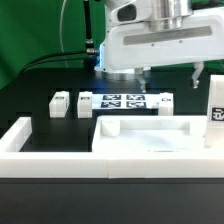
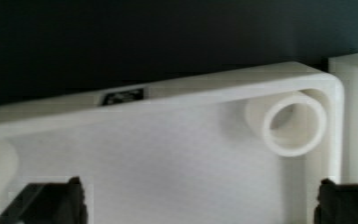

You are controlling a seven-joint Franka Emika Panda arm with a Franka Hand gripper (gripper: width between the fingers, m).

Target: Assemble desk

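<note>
The white tabletop slab (image 1: 150, 135) lies flat at the front centre, rim up. In the wrist view it (image 2: 158, 150) fills the lower part of the frame, with a round socket (image 2: 297, 124) at one corner and a small black-white tag (image 2: 123, 96) on its edge. My gripper (image 1: 170, 72) hangs above the slab, open and empty. Its dark fingertips (image 2: 51, 202) stand wide apart over the slab's inner face, the gripper (image 2: 202, 205) holding nothing. Two white leg posts (image 1: 60, 104) (image 1: 84, 103) lie at the exterior view's left. One tagged post (image 1: 216, 102) stands upright at the right.
The marker board (image 1: 125, 101) lies behind the slab. The low white border wall (image 1: 18, 136) runs along the front and the left side. A white edge (image 2: 357, 75) shows beside the slab's corner in the wrist view; I cannot tell what it is.
</note>
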